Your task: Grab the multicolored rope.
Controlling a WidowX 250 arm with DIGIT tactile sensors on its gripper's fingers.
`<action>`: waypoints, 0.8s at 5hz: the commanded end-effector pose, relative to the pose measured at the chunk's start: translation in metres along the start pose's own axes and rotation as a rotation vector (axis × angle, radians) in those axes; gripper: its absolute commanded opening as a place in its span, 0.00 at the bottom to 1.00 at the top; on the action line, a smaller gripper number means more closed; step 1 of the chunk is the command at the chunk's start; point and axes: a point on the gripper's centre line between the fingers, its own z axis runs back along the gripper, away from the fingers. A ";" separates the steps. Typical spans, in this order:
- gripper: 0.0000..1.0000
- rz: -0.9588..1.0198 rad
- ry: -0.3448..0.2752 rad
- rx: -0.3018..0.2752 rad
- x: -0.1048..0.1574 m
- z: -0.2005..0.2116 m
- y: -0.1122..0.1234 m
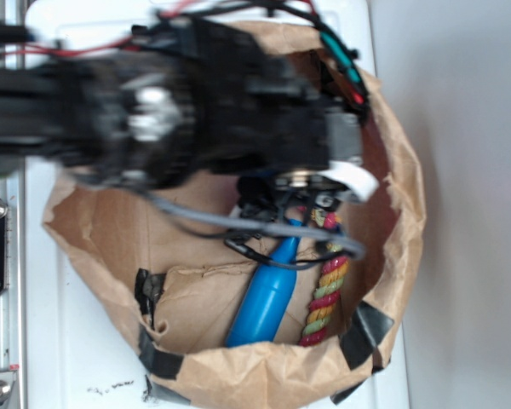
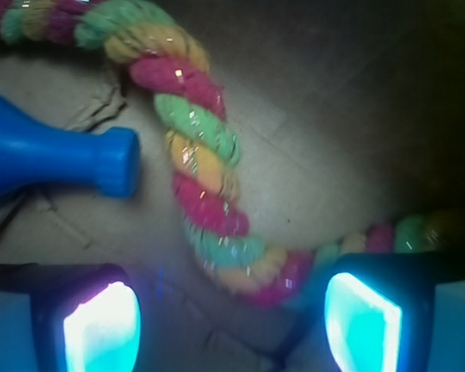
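While claw gapes empty, multicolored rope curves between its fingers, beside blue bottle.

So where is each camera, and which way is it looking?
Exterior: sits high above, looking down into the paper bag; shows the black arm over the rope and bottle.
Wrist: sits on the arm, looking down past the open pincer at the bag's floor; its two glowing fingers show at the bottom.
Both see the rope and bottle.
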 end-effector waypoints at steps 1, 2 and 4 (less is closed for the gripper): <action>1.00 -0.075 0.047 0.037 0.021 -0.005 -0.003; 1.00 -0.065 0.064 0.043 0.022 -0.007 -0.003; 0.00 -0.050 0.067 0.105 0.013 -0.022 -0.010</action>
